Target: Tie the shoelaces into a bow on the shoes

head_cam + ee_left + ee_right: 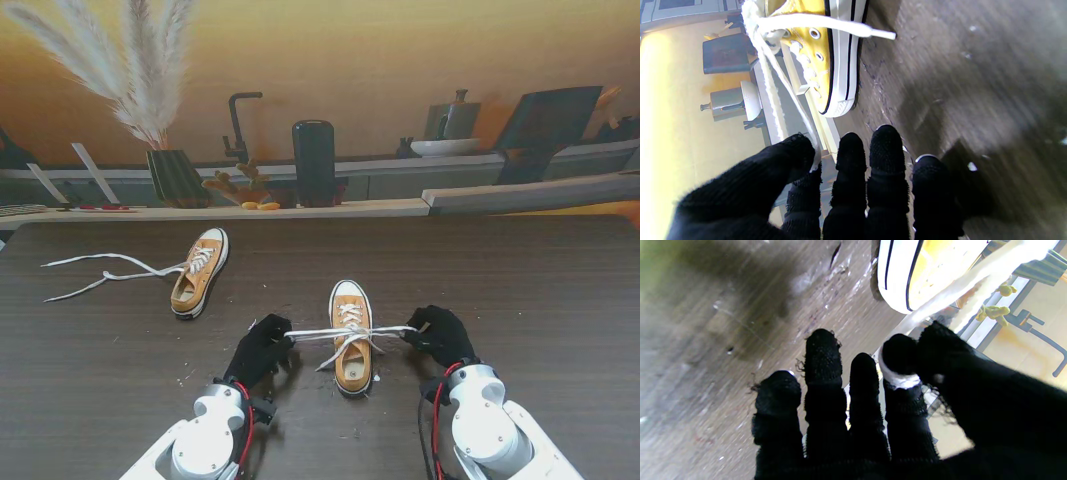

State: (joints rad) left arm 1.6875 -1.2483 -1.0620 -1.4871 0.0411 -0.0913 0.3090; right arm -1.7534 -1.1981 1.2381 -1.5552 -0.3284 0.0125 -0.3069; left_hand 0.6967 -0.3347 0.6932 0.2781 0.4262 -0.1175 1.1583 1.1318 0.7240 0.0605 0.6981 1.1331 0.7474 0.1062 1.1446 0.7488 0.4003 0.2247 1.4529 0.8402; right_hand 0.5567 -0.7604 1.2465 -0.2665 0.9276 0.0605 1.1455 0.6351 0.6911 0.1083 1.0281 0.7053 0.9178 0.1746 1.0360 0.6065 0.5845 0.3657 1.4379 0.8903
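Flanking near shoe [352, 350]: left hand [262, 348] and right hand [440, 334], each pinching one lace loop [320, 332], drawn taut sideways, likely to cinch the bow. Farther left: second shoe [199, 272], laces loose on table [540, 280].

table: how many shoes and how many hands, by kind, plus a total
shoes: 2, the near shoe between the hands and the far shoe to the left
hands: 2, the left hand and the right hand, each pinching a lace loop
total: 4
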